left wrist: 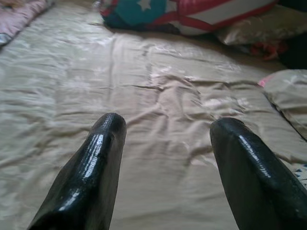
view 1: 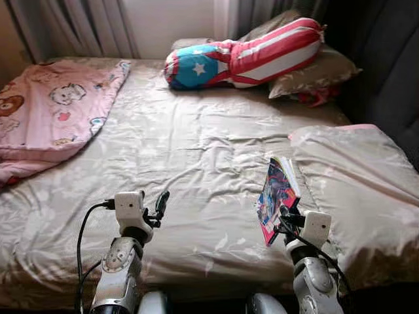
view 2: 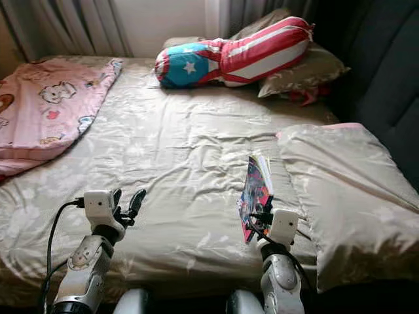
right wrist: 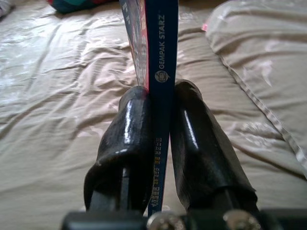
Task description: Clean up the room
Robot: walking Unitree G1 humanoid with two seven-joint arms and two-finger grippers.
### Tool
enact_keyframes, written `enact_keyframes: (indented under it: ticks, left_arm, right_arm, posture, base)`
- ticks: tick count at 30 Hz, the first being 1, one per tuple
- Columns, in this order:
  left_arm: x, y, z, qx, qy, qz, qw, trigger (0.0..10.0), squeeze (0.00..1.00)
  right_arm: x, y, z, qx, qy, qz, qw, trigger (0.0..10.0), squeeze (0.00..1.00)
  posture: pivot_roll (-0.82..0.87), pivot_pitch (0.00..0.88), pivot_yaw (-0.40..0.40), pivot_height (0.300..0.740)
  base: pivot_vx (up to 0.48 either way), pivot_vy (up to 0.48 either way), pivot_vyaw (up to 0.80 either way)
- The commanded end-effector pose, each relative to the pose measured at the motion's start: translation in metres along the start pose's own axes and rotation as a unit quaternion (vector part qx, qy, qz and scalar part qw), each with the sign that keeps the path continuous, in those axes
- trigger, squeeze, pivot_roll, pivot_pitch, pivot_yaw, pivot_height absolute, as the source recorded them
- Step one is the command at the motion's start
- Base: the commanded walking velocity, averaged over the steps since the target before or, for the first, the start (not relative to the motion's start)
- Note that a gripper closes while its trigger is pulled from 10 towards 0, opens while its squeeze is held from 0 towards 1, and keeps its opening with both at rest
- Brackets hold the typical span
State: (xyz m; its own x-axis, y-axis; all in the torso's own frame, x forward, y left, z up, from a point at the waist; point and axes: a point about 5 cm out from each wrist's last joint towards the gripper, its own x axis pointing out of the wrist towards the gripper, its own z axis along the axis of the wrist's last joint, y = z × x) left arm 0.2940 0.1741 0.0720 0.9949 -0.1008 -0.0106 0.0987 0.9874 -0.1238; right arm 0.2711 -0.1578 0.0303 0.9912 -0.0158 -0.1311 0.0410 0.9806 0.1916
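The bed (view 1: 196,150) is being viewed from above its near edge by the two head cameras, angled forward and down toward the striped cushion (view 1: 249,55) at the far end. The same sheet is being looked along, low and close, by the left wrist camera between its fingers (left wrist: 91,167), while the right wrist camera is being aimed past a book (right wrist: 160,62) held edge-on.

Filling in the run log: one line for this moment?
right tool: shut on comic book, upright above bed | left tool: open, over sheet | beige pillow: beside book
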Motion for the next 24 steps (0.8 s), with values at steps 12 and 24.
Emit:
enact_keyframes:
  ticks: [12,24]
  left_arm:
    - [-0.002,0.0,0.001,-0.001,0.004,-0.005,1.0,10.0,0.0]
    - [0.0,-0.006,0.002,-0.004,0.003,-0.026,1.0,10.0,0.0]
  right_arm:
    - [0.002,0.008,0.0,-0.003,-0.011,0.014,1.0,10.0,0.0]
    - [0.0,0.013,-0.001,-0.016,-0.009,0.049,0.999,10.0,0.0]
  posture:
    - [-0.03,0.0,-0.023,0.629]
    - [-0.03,0.033,-0.031,0.629]
  base:
    - [0.0,0.0,0.0]
    - [0.171,0.0,0.11]
